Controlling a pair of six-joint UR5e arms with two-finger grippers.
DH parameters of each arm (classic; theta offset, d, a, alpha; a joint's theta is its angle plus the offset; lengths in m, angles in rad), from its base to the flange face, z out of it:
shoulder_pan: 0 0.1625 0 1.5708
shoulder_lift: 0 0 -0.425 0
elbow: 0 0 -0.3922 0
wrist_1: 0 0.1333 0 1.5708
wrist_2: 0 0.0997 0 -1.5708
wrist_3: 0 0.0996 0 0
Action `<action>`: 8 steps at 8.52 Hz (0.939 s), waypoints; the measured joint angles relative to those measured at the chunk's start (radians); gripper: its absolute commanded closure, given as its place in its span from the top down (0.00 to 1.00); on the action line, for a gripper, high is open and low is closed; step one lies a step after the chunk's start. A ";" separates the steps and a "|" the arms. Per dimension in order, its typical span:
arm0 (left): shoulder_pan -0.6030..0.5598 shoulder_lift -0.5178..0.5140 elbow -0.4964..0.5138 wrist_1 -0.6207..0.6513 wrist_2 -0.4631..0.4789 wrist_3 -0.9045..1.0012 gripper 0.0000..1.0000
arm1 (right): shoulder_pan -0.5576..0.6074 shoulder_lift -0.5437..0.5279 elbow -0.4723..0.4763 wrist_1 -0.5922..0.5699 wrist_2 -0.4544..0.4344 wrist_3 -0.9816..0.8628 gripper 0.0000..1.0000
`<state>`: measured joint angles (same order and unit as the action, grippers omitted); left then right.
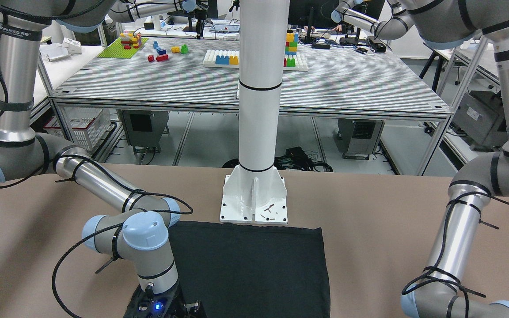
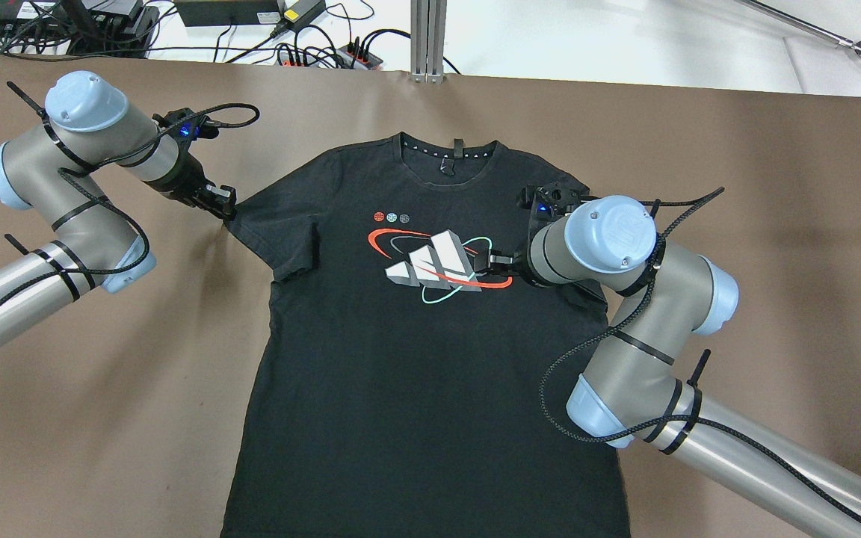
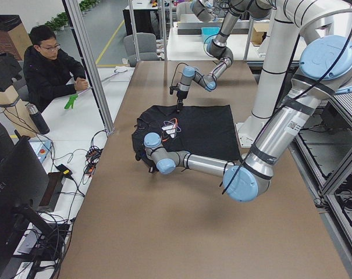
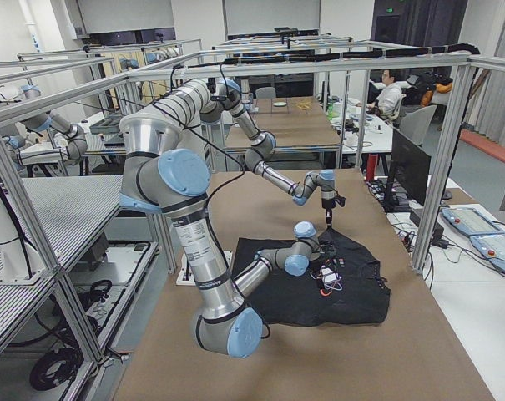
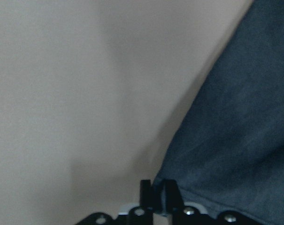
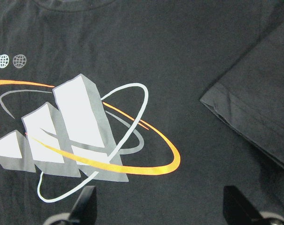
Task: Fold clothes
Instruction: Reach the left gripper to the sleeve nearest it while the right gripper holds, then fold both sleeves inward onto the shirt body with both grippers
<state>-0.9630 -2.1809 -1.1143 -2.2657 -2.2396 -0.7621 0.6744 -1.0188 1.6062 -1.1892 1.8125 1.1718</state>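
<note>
The clothes are one black T-shirt (image 2: 400, 359) with a white, orange and teal print on the chest, lying face up on the brown table, collar at the far side. My left gripper (image 2: 225, 205) is at the tip of the shirt's spread left sleeve; the left wrist view shows its fingers (image 5: 171, 197) shut on the sleeve hem. My right gripper (image 2: 492, 263) hovers open over the right end of the print, fingers (image 6: 88, 204) wide apart with nothing between them. A sleeve (image 6: 259, 112) lies folded over the body beside it. The shirt's lower part (image 1: 254, 269) lies flat.
The white pillar's base plate (image 1: 254, 201) stands at the shirt's hem edge. Cables and a power strip (image 2: 318, 52) lie beyond the table's far edge. A person (image 3: 48, 70) sits at a desk off that side. Bare brown table (image 2: 774, 187) surrounds the shirt.
</note>
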 measured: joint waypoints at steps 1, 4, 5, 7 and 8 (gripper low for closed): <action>-0.001 -0.001 -0.014 -0.001 0.000 -0.024 0.00 | -0.001 -0.001 0.000 0.000 0.000 0.000 0.95; 0.014 -0.011 -0.140 0.006 -0.004 -0.245 0.00 | -0.001 -0.003 -0.002 0.000 0.001 -0.001 0.95; 0.043 -0.029 -0.178 0.009 0.010 -0.332 0.00 | -0.001 -0.007 -0.002 0.002 0.001 -0.002 0.95; 0.103 -0.096 -0.194 0.048 0.097 -0.448 0.00 | 0.000 -0.019 -0.004 0.007 0.001 -0.006 0.95; 0.118 -0.128 -0.173 0.063 0.129 -0.467 0.00 | 0.000 -0.024 -0.004 0.008 0.001 -0.010 0.95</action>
<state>-0.8453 -2.3086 -1.2869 -2.2026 -2.1111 -1.2286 0.6746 -1.0428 1.6019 -1.1817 1.8137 1.1616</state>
